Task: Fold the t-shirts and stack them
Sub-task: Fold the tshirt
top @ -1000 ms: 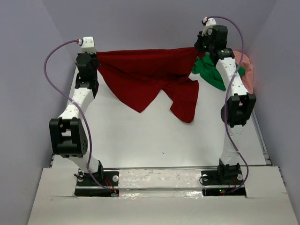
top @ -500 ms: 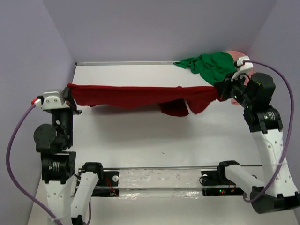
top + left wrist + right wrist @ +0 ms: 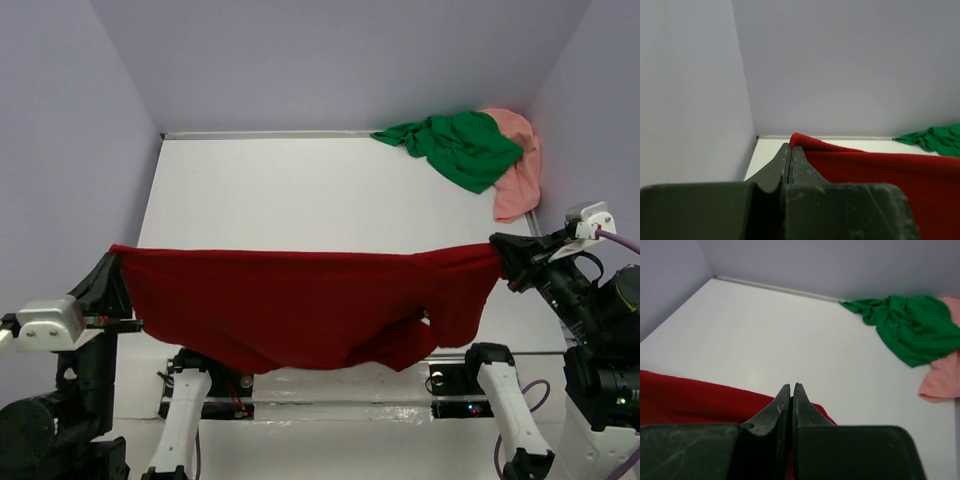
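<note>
Top view: dark red t-shirt [image 3: 300, 310] is stretched out in the air along the near edge of the bench [image 3: 300, 190], above the arm bases, top hem taut, lower part sagging with folds towards the right. Left gripper [image 3: 116, 258] is pinched onto its left corner, near the near-left corner of the bench; right gripper [image 3: 498, 248] is pinched onto its right corner by the right edge. Green t-shirt [image 3: 460, 148] is crumpled in the far-right corner, lying partly on top of the pink t-shirt [image 3: 517, 180], which sits against the right edge just nearer than it. Both are well apart from the red one. Left wrist view: left gripper [image 3: 791, 148] fingers pressed together, no gap showing, dark red t-shirt [image 3: 880, 175] coming out right at the tips and spreading to the right; green t-shirt [image 3: 937, 140] is seen far off at the far edge, with the bench [image 3: 771, 149] below. Right wrist view: right gripper [image 3: 791, 386] fingers also closed tight, dark red t-shirt [image 3: 690, 396] clamped at the tips and running off left; beyond it bare bench [image 3: 765, 330], then green t-shirt [image 3: 910, 325] in the far-right corner, overlapping the pink t-shirt [image 3: 942, 375] at the right edge.
</note>
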Robot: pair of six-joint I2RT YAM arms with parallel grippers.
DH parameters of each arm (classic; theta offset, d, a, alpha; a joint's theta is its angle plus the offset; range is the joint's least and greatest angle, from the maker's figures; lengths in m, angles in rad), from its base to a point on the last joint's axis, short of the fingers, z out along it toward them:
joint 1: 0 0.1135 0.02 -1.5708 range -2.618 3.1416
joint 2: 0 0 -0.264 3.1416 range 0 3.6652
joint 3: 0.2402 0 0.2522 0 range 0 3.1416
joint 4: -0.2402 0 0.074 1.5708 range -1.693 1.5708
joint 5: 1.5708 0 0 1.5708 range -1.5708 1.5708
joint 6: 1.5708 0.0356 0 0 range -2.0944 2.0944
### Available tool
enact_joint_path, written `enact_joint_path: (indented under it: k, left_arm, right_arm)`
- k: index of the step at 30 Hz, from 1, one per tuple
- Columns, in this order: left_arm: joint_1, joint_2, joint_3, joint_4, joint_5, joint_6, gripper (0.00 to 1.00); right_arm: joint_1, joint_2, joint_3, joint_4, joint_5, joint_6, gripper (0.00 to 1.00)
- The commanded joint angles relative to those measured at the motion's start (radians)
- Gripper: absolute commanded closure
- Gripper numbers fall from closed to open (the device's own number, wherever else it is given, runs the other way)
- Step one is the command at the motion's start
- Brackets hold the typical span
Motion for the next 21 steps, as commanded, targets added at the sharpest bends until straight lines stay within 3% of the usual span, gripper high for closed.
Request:
enact_joint_path:
  k: [1,3,6,8,9,10,11,12,13,15,18,21]
  left_arm:
    - [0.021,0.016,-0.193,-0.046,0.08,-0.031,1.0]
    - [0.021,0.052,-0.357,0.091,0.12,-0.048,1.0]
    - [0.021,0.164,-0.48,0.306,0.129,-0.049,1.0]
    - [0.021,0.408,-0.542,0.685,0.09,-0.042,1.0]
    - [0.021,0.478,-0.544,0.78,0.076,-0.037,1.0]
    - [0.021,0.559,-0.528,0.866,0.057,-0.034,1.0]
    - [0.021,0.638,-0.501,0.921,0.05,-0.019,1.0]
    - [0.021,0.802,-0.434,1.016,0.015,-0.014,1.0]
    - [0.02,0.884,-0.383,1.035,-0.01,-0.012,1.0]
    - [0.021,1.08,-0.25,1.037,-0.045,0.014,1.0]
    - [0.023,1.244,-0.192,1.113,-0.101,0.043,1.0]
    - [0.023,1.354,-0.182,1.175,-0.121,0.06,1.0]
  right_arm:
    - [-0.019,0.034,-0.108,-0.026,-0.105,0.053,1.0]
    - [-0.019,0.106,-0.139,0.094,-0.093,0.062,1.0]
    - [-0.019,0.269,-0.13,0.26,-0.094,0.079,1.0]
    - [-0.019,0.512,-0.066,0.473,-0.096,0.118,1.0]
    - [-0.019,0.61,-0.021,0.58,-0.094,0.128,1.0]
    - [-0.008,0.829,0.04,0.607,-0.08,0.134,1.0]
    - [-0.008,0.938,0.189,0.633,-0.062,0.16,1.0]
    - [0.038,1.047,0.282,0.636,-0.033,0.149,1.0]
    - [0.055,1.238,0.375,0.629,0.008,0.114,1.0]
    - [0.119,1.447,0.591,0.623,0.146,0.017,1.0]
    - [0.162,1.622,0.825,0.563,0.202,-0.048,1.0]
    - [0.182,1.758,0.93,0.557,0.202,-0.055,1.0]
